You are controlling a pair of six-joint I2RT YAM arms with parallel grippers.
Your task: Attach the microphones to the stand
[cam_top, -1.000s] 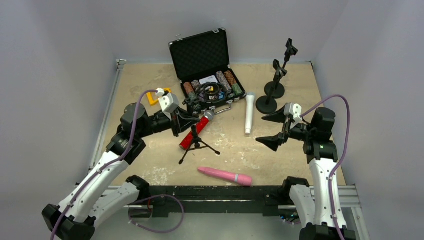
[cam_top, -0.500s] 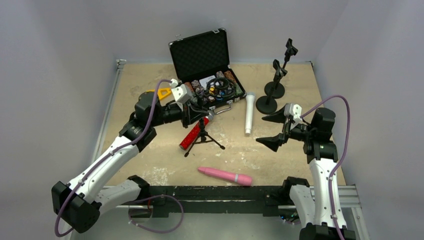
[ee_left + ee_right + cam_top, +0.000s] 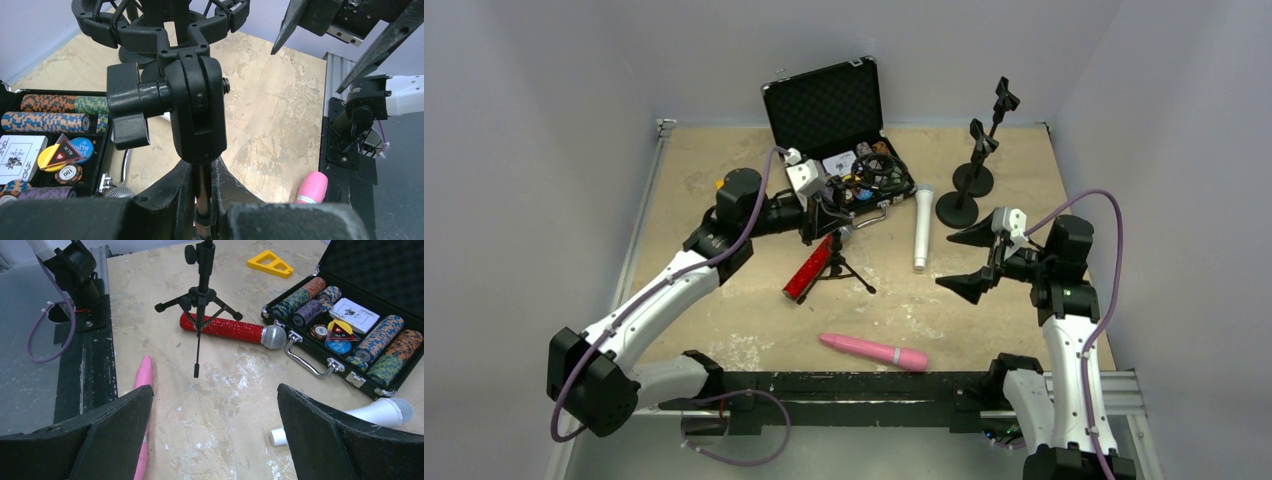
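Left claw (image 3: 201, 175) clamped on the tripod (image 3: 199, 295) pole, mid-worktop, beside the red mic (image 3: 225, 329); my right claw (image 3: 944, 260) gapes wide.

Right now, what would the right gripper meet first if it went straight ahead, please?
Probably the tripod stand held by the left gripper, ahead of the right gripper; the white microphone lies below its path. Height unclear.
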